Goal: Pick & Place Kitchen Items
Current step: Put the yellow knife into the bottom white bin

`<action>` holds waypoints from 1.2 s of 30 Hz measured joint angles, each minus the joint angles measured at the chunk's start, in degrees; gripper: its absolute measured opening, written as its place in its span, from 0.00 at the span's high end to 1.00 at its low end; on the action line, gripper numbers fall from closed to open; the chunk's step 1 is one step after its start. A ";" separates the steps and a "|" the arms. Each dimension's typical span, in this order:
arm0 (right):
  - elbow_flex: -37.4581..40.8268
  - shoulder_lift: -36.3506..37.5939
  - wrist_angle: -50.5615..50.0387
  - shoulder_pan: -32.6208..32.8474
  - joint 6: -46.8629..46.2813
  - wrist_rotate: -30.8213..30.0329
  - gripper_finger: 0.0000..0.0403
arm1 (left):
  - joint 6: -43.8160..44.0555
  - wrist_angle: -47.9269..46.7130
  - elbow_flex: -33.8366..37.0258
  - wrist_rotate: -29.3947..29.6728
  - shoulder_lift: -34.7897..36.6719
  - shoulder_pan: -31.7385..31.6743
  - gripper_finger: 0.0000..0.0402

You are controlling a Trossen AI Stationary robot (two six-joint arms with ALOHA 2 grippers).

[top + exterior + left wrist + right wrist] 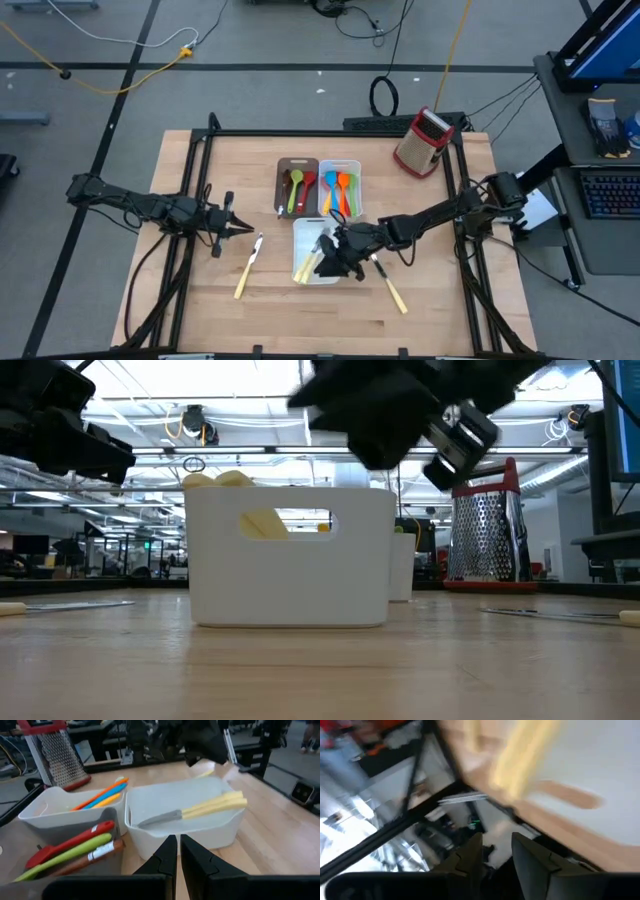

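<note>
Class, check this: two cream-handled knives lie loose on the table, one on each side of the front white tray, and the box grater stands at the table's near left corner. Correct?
Not quite. The box grater stands at the far right corner, as the high view shows. The two knives do lie either side of the front white tray.

Pale wood worktop [440, 300], black frame around it. Cream-handled knives [200, 809] with grey blades lie in a white tray [220, 832]; orange and blue spoons [102, 796] fill another white tray, red, green and brown ones [70, 852] a dark-brown tray. The grater [424, 141] is red and silver.
</note>
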State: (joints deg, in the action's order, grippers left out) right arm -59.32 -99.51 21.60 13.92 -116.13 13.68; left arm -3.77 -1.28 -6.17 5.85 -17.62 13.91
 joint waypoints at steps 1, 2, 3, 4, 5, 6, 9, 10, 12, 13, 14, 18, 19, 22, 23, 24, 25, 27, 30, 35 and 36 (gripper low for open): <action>-0.17 0.40 0.54 0.08 1.14 -1.26 0.77 | 0.50 0.68 0.02 0.01 -0.01 0.00 0.93; -0.17 1.15 0.38 0.15 2.23 -2.73 0.78 | 1.33 1.59 0.00 0.04 -0.01 0.00 0.93; 0.17 2.07 -0.14 0.40 3.49 -4.03 0.79 | 2.28 2.48 0.00 0.05 0.01 0.00 0.93; 0.49 2.84 -0.53 0.60 4.61 -5.27 0.80 | 3.22 3.23 0.02 0.09 0.01 0.00 0.93; 0.63 3.46 -0.45 0.73 5.78 -6.77 0.81 | 4.11 3.73 0.00 0.11 -0.01 0.00 0.93; 0.83 4.21 -0.51 0.72 7.00 -8.20 0.82 | 4.96 4.26 0.00 0.12 -0.01 0.00 0.93; 2.28 7.55 -1.01 0.61 11.22 -11.20 0.85 | 8.30 6.03 0.00 0.76 0.01 0.00 0.93; 2.97 8.68 -0.60 0.39 12.95 -12.25 0.86 | 10.06 5.99 0.00 1.38 0.01 0.00 0.93; 5.01 11.43 -0.94 0.30 16.79 -15.24 0.88 | 14.20 5.92 0.00 2.33 0.01 0.00 0.93; 6.00 12.73 -1.15 0.10 18.55 -16.61 0.89 | 16.31 5.93 0.00 2.52 0.01 0.00 0.93; 7.16 14.07 -0.90 0.00 20.33 -17.75 0.90 | 18.46 5.92 0.00 2.62 -0.01 0.00 0.93; 12.75 20.36 -0.65 -0.35 26.45 -21.02 0.93 | 28.43 5.92 0.00 2.64 -0.01 0.00 0.93; 14.35 21.91 -0.53 -0.37 27.54 -21.54 0.94 | 30.94 5.92 0.00 2.67 0.01 0.02 0.93; 19.22 26.37 1.10 -0.35 30.55 -23.70 0.97 | 36.92 6.47 0.00 2.99 -0.01 0.23 0.93; 20.80 27.91 2.04 -0.35 31.56 -24.25 0.98 | 38.34 7.49 0.00 3.42 -0.02 0.41 0.93; 22.45 29.35 3.23 -0.35 32.69 -24.50 0.99 | 39.37 8.89 0.00 4.03 -0.15 0.57 0.93; 24.05 30.67 4.74 -0.35 34.02 -24.59 0.99 | 40.27 10.61 0.00 4.95 -0.47 0.82 0.93; 27.23 33.09 8.31 -0.35 36.86 -24.59 1.00 | 40.48 14.54 0.00 6.74 -1.21 1.41 0.93; 31.60 36.19 13.83 -0.33 40.79 -24.59 0.99 | 39.03 22.07 -0.02 9.72 -3.33 2.45 0.93; 38.24 41.31 19.38 -0.33 45.41 -24.40 1.00 | 37.50 26.88 -2.31 13.07 -8.73 4.61 0.93; 39.57 42.47 19.79 -0.33 46.00 -24.41 1.00 | 37.48 26.10 -3.42 13.71 -10.16 5.16 0.93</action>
State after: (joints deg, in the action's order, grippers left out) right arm -19.75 -57.04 41.39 13.58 -70.13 -10.73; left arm 33.71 24.82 -9.60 19.56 -27.78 19.07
